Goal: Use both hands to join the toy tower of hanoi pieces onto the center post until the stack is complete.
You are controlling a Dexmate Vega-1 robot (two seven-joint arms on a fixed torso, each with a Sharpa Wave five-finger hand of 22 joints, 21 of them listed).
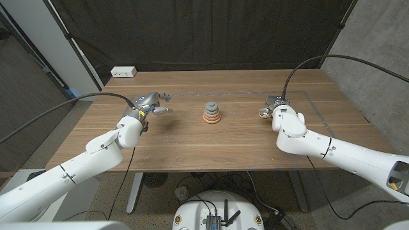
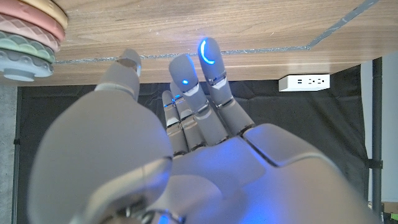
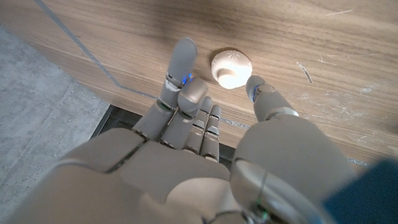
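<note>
The ring stack (image 1: 211, 113) stands on its post at the table's middle, pastel rings topped by a grey one; its edge also shows in the left wrist view (image 2: 28, 37). A small cream rounded cap (image 1: 263, 112) lies on the wood to the stack's right. My right hand (image 1: 276, 105) hovers just beyond it. In the right wrist view the cap (image 3: 231, 68) sits between a finger (image 3: 180, 62) and the thumb, which are spread apart from it. My left hand (image 1: 151, 103) hangs over the table left of the stack, its fingers (image 2: 208, 59) stretched out and holding nothing.
A white power strip (image 1: 123, 72) lies at the table's back left corner, also seen in the left wrist view (image 2: 303, 81). A thin tape line (image 1: 313, 97) marks out the work area. Black curtains hang behind the table (image 1: 192, 144).
</note>
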